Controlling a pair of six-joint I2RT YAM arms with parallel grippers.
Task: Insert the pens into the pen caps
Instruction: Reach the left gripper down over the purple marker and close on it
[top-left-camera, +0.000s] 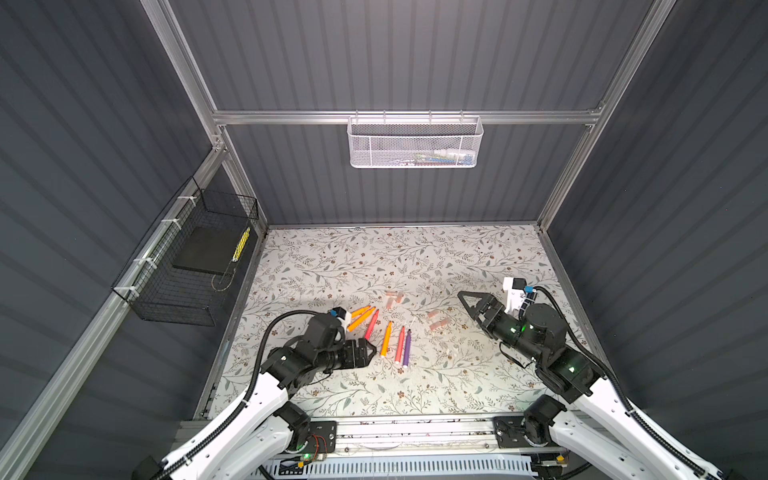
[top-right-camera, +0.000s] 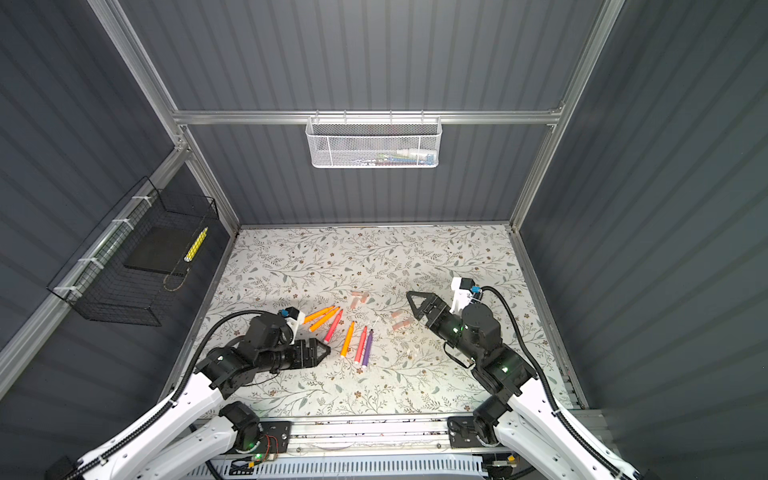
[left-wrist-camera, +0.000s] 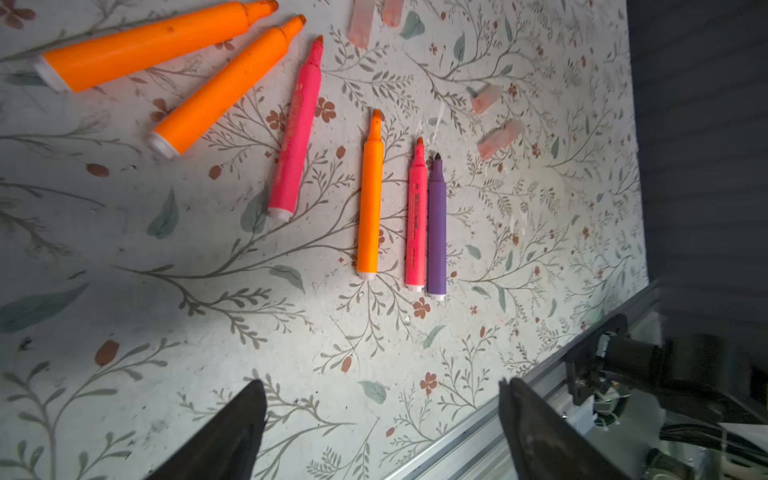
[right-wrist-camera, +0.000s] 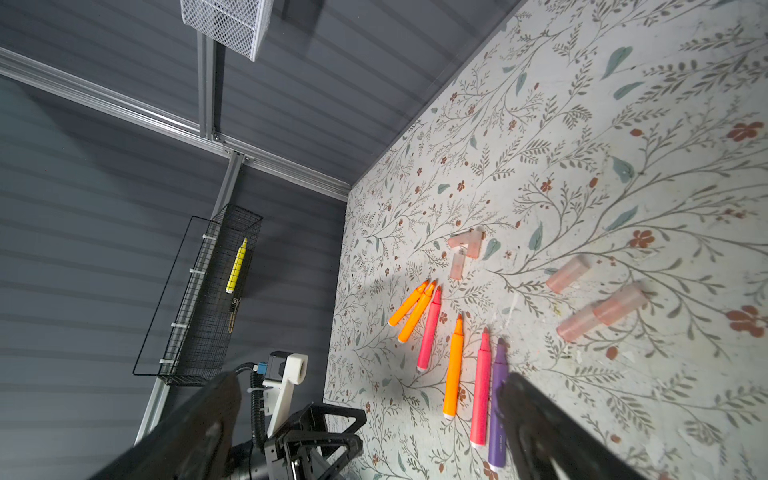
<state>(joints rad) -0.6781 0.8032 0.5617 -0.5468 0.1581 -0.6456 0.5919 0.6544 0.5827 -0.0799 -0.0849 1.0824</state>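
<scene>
Both grippers are wide open and empty. The pens (left-wrist-camera: 296, 124) lie flat on the table (left-wrist-camera: 166, 332) just ahead of the left gripper (left-wrist-camera: 380, 386), with the lone orange pen (left-wrist-camera: 370, 199) nearly in line with the gap between its jaws. The caps (right-wrist-camera: 569, 272) lie beyond the pen tips, ahead of the right gripper (right-wrist-camera: 372, 376). The lone orange pen looks the safest pick, gripped mid-barrel, since the pink pen (left-wrist-camera: 417, 224) and purple pen (left-wrist-camera: 437, 232) touch. The right gripper should pinch a cap by its closed end.

walls: we see dark grey ribbed panels (top-left-camera: 395, 54) on three sides | frame: aluminium rails (top-left-camera: 291, 117) | back wall: white mesh basket (top-left-camera: 415, 145) hung on the rail | left wall: black wire basket (top-left-camera: 187, 266) — white ties | floor: floral-patterned tabletop (top-left-camera: 415, 257) — brightly lit
</scene>
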